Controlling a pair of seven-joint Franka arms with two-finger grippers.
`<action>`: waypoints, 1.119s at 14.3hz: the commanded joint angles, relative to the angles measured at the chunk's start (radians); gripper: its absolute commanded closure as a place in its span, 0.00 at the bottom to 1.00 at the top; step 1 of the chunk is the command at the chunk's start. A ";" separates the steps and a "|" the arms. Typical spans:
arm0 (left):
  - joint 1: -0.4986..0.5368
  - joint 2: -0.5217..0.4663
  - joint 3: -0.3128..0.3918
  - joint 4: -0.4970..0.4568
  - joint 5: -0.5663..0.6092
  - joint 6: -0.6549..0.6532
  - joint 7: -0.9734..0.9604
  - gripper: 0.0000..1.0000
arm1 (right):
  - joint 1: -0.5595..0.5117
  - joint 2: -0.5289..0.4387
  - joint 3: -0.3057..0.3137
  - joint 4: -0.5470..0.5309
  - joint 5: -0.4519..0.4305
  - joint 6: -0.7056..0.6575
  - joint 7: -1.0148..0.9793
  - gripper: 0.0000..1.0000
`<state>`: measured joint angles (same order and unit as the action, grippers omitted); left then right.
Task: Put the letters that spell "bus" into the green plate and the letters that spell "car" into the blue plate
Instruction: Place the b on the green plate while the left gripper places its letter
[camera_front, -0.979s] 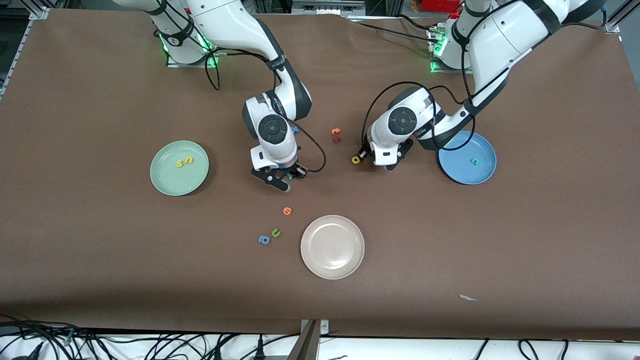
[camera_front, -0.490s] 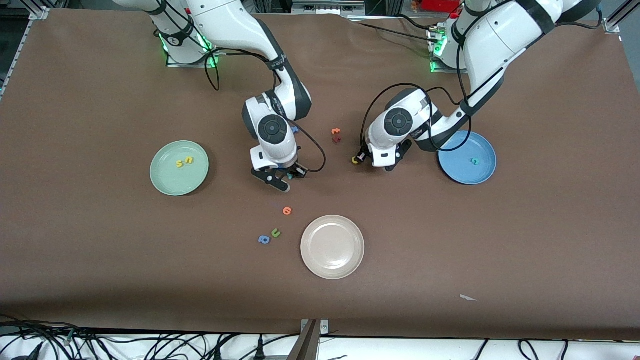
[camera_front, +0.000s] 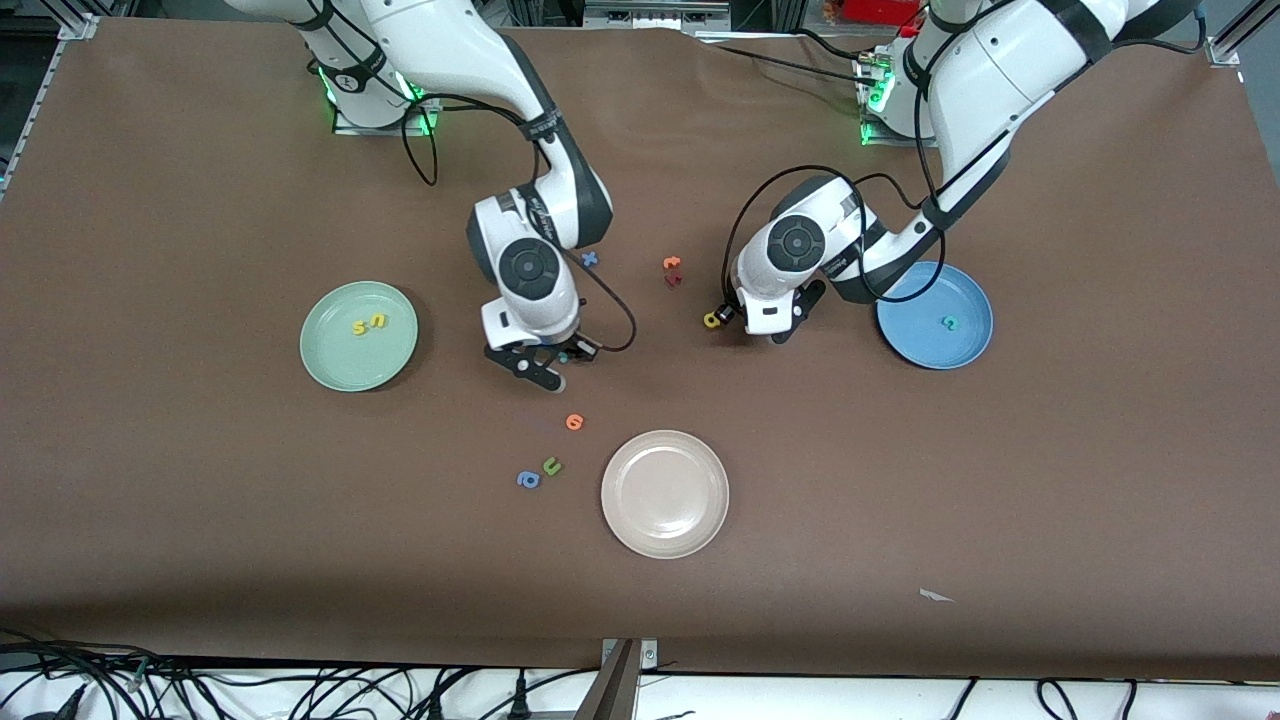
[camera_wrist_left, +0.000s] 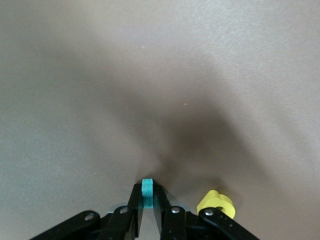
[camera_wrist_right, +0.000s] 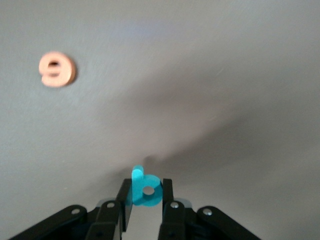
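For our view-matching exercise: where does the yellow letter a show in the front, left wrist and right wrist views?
Front view: the yellow a lies on the table, close beside the left gripper.
Left wrist view: the yellow a lies just beside the gripper's own fingers.
Right wrist view: not in it.
Shared landmark: the left gripper, shut on a thin teal letter.

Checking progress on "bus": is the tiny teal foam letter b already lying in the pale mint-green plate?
No, the teal b is pinched in the right gripper, while the green plate holds only two yellow letters.
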<state>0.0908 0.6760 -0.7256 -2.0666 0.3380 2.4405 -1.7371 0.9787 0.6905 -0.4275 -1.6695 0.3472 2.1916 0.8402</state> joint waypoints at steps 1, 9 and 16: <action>-0.008 0.005 0.026 0.029 0.039 0.012 0.051 1.00 | 0.008 -0.084 -0.109 -0.004 0.004 -0.159 -0.194 0.98; 0.370 -0.130 -0.147 0.026 0.030 -0.254 0.567 1.00 | -0.003 -0.103 -0.387 -0.123 0.013 -0.236 -0.861 0.98; 0.880 -0.135 -0.377 -0.078 0.044 -0.443 1.014 1.00 | -0.103 -0.083 -0.413 -0.326 0.072 -0.138 -1.144 0.96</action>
<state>0.9142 0.5589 -1.0768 -2.0692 0.3543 1.9935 -0.7854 0.8556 0.6120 -0.8391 -1.9248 0.3963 2.0311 -0.2829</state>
